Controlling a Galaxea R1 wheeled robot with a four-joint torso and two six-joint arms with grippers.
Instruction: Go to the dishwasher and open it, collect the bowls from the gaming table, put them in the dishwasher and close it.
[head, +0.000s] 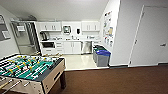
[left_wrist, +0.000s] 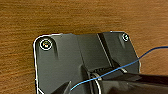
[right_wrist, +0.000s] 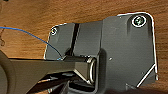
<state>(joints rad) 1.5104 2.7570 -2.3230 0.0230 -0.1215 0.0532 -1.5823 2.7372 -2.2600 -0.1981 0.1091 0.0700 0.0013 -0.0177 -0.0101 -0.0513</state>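
Head view: the dishwasher (head: 86, 47), stainless front, is sitting closed under the tabletop (head: 72, 40) at the far wall of the kitchenette, between the white base cabinets (head: 72, 47) and the corner. White wall cabinets (head: 51, 26) are hanging above it. Two bins (head: 102, 56), one with a blue lid, are standing on the pale kitchen floor (head: 76, 61) just to the dishwasher's right. A foosball table (head: 30, 72) with a green field and rods is occupying the near left, on brown floor (head: 112, 80). A white door (head: 152, 37) is showing at the right.

Step judged in hand: the approach to the dishwasher, which is lying well apart from the robot. The next move is calling for a drive across the brown floor and onto the pale floor, passing between the foosball table and the bins.

Wrist views: each is looking down past the robot's own dark plate at the wood-grain floor; a thin blue cable (left_wrist: 125, 65) is crossing. Whether either tool is apart or together, I cannot tell. The dishwasher's handle is too small to make out.
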